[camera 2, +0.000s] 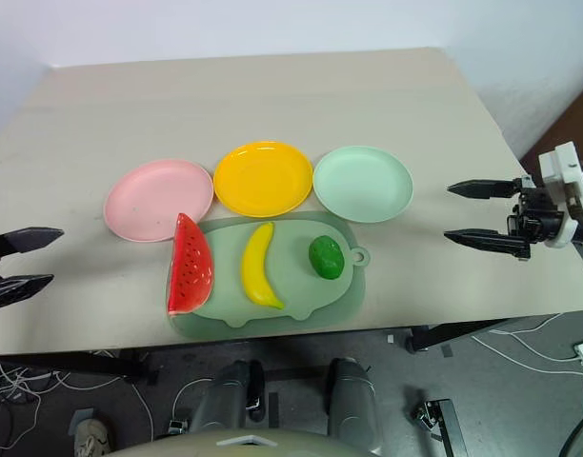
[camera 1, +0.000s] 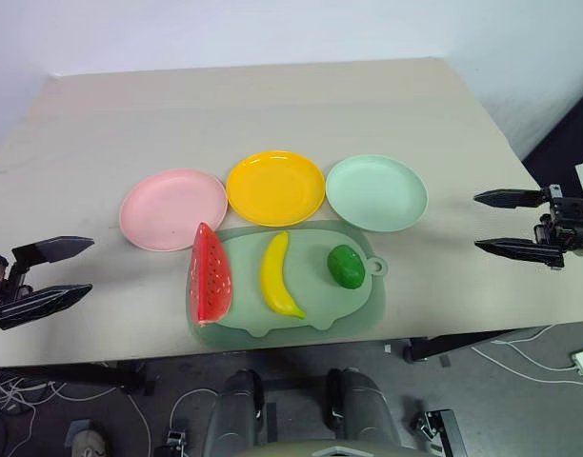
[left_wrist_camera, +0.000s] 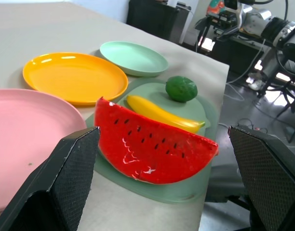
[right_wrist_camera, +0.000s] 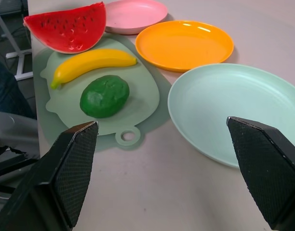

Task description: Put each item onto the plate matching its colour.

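Three plates stand in a row mid-table: a pink plate (camera 1: 172,208), an orange-yellow plate (camera 1: 275,187) and a mint green plate (camera 1: 376,192). Just in front of them lie a red watermelon wedge (camera 1: 211,274), a yellow banana (camera 1: 277,274) and a small dark-green fruit (camera 1: 346,266), all on a pale green mat. My left gripper (camera 1: 55,273) hovers open at the table's left edge, level with the wedge. My right gripper (camera 1: 509,224) hovers open at the right edge, pointing toward the green plate. Both hold nothing.
The pale green pig-shaped mat (camera 1: 353,309) lies near the table's front edge. The wooden table (camera 1: 272,105) stretches bare behind the plates. Cables and table legs lie on the floor below the front edge.
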You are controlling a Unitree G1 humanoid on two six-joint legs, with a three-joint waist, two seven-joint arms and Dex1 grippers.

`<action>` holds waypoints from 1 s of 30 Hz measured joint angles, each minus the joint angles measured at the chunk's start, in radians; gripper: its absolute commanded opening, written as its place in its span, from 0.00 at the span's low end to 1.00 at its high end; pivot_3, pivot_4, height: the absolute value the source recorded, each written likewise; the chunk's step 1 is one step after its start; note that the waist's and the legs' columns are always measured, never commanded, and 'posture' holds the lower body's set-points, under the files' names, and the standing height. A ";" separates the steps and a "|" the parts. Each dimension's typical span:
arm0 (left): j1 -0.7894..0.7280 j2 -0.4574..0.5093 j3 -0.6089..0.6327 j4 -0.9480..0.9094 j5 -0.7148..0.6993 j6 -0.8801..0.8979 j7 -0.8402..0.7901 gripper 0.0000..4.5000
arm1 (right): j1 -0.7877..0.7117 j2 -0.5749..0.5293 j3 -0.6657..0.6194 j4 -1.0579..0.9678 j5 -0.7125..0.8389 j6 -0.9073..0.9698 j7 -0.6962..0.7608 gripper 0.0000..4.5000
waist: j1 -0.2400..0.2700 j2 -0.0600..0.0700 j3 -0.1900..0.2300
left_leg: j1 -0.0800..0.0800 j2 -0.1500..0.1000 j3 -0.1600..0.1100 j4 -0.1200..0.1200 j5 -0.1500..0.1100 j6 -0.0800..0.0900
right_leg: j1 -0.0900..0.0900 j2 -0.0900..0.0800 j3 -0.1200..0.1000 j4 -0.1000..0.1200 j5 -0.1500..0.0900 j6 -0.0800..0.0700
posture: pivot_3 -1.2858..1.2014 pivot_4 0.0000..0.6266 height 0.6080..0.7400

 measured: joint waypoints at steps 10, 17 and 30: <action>0.010 -0.001 -0.039 0.013 0.000 -0.029 0.000 0.99 | 0.039 -0.012 0.000 -0.015 0.019 0.003 0.000 1.00 | 0.017 0.000 0.000 | 0.000 0.000 0.002 0.002 -0.001 -0.002 | -0.006 0.000 0.002 0.000 0.001 -0.003 | 0.52 0.24 0.58; 0.017 -0.003 -0.052 0.012 -0.001 -0.036 0.000 0.99 | 0.041 -0.034 0.000 -0.043 0.026 0.031 0.000 1.00 | 0.013 0.000 0.000 | -0.001 0.001 0.004 0.001 0.000 -0.001 | -0.006 0.000 0.004 0.000 0.001 -0.002 | 0.52 0.24 0.58; 0.068 -0.003 -0.058 0.012 -0.002 -0.057 0.000 0.99 | 0.129 -0.043 -0.001 -0.097 0.059 0.039 0.000 1.00 | 0.016 0.000 0.000 | -0.001 0.001 0.004 0.002 -0.001 -0.002 | -0.007 0.000 0.004 0.000 0.001 -0.003 | 0.52 0.24 0.58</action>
